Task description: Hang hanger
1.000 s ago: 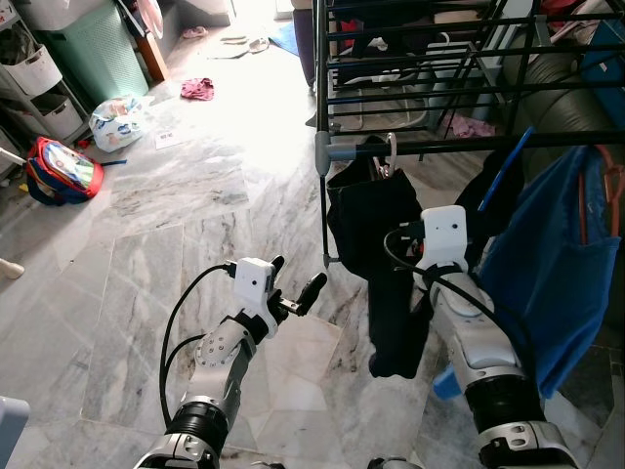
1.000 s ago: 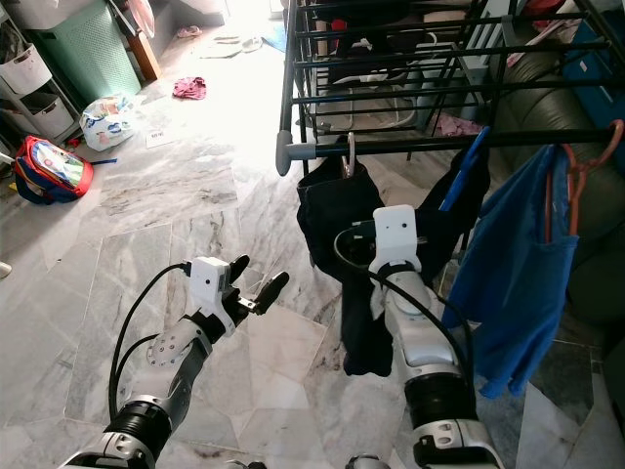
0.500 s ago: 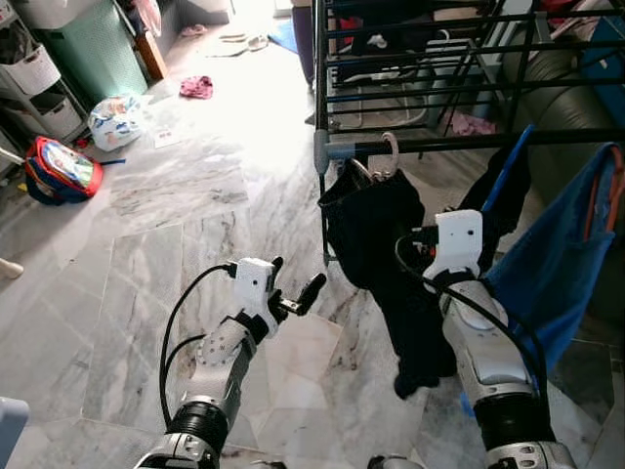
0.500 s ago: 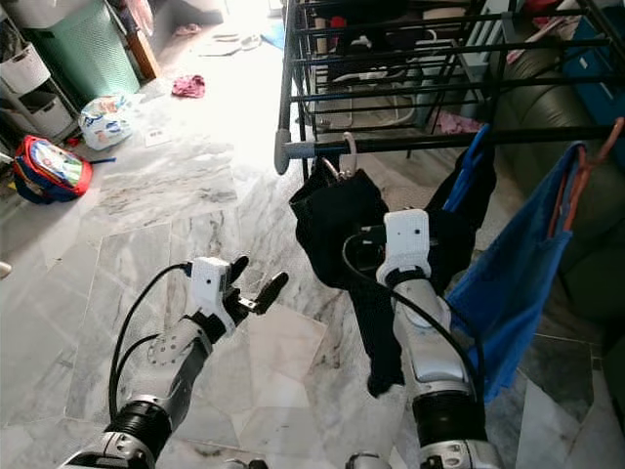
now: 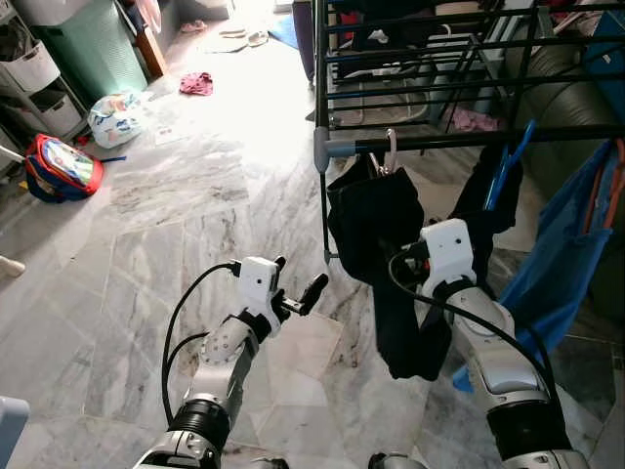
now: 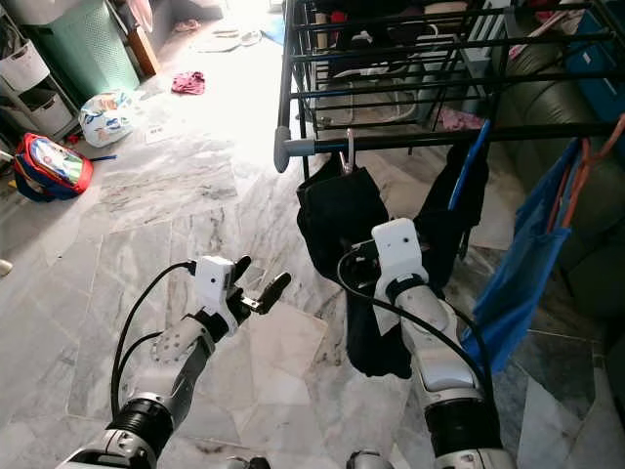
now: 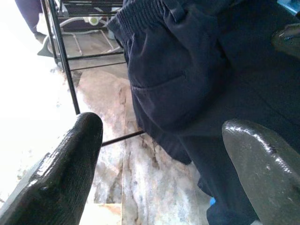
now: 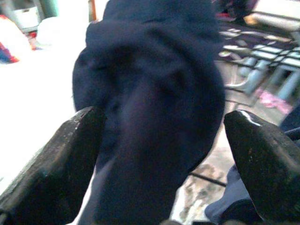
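Dark trousers (image 5: 381,234) hang from a pale hanger (image 5: 391,151) whose hook sits over the front rail of a black drying rack (image 5: 420,142), close to the rail's grey capped end at the rack's near left corner. The garment drapes down in front of the rack's upright leg, its lower folds ending above the marble floor (image 5: 176,195). The right gripper (image 8: 159,154) is raised up against the trousers from the near side; in the right wrist view its two black fingers (image 8: 51,154) stand spread wide with the dark cloth bulging in the gap between them, so it is released rather than clamped, and whether the pads touch the fabric cannot be told. The left gripper (image 5: 296,288) hovers above the floor well to the left of the garment, its fingers parted and holding nothing; the left wrist view looks past them at the trousers' elastic waistband and a seam pocket, with the rack's thin leg and lower bar behind. Further right on the same rail a blue garment (image 5: 566,254) hangs from an orange hanger (image 5: 613,171), and a blue hanger (image 5: 508,161) shows between it and the trousers. Toward the floor's far left lie a red bag (image 5: 61,168), a white plastic bag (image 5: 117,119) and a pink cloth (image 5: 196,85), beside a green laundry basket (image 5: 93,49).
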Motion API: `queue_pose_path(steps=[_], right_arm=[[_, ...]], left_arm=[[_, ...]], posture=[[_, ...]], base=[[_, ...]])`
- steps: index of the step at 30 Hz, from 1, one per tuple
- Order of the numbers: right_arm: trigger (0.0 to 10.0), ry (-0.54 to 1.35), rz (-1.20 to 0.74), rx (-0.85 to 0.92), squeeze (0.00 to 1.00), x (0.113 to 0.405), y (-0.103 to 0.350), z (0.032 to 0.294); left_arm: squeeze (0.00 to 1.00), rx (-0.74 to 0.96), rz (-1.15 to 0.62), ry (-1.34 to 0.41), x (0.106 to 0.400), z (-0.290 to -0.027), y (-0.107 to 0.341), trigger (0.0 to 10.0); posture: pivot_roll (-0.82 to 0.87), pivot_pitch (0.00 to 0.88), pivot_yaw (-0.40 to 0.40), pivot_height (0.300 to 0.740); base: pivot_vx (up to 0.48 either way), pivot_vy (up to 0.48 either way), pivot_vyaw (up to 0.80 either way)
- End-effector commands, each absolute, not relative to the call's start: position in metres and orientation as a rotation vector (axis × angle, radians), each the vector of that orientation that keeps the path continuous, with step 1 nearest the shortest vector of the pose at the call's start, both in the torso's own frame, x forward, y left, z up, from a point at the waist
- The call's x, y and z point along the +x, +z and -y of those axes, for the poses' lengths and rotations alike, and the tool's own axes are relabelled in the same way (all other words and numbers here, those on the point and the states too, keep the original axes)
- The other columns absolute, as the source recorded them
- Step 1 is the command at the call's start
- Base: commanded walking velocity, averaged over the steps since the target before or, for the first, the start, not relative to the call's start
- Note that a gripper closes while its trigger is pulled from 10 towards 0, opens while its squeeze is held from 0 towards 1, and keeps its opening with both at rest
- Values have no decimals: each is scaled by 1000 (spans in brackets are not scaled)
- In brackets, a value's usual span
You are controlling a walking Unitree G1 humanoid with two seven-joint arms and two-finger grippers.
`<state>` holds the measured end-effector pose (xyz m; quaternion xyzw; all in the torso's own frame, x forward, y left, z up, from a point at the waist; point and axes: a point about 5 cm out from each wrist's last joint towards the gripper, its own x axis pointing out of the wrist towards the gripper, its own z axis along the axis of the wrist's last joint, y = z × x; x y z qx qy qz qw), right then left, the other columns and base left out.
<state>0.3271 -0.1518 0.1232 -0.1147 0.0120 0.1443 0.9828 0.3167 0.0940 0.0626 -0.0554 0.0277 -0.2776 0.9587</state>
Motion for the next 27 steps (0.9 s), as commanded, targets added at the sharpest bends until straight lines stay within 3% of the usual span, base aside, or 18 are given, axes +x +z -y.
queue_pose_path(steps=[1, 6, 27], right_arm=[[10000, 348, -41, -213, 1000, 323, 118, 146], [10000, 432, 41, -229, 1000, 319, 129, 142], [10000, 343, 174, -235, 1000, 285, 153, 142]], left_arm=[[0, -93, -86, -555, 316, -98, 58, 10000], [0, -83, -84, -543, 318, -100, 59, 10000], [0, 9, -107, -441, 321, -108, 57, 10000]], posture=[[-90, 173, 120, 740], [-87, 172, 123, 740], [-114, 191, 132, 740]], base=[[0, 0, 0], [0, 0, 0], [0, 0, 0]])
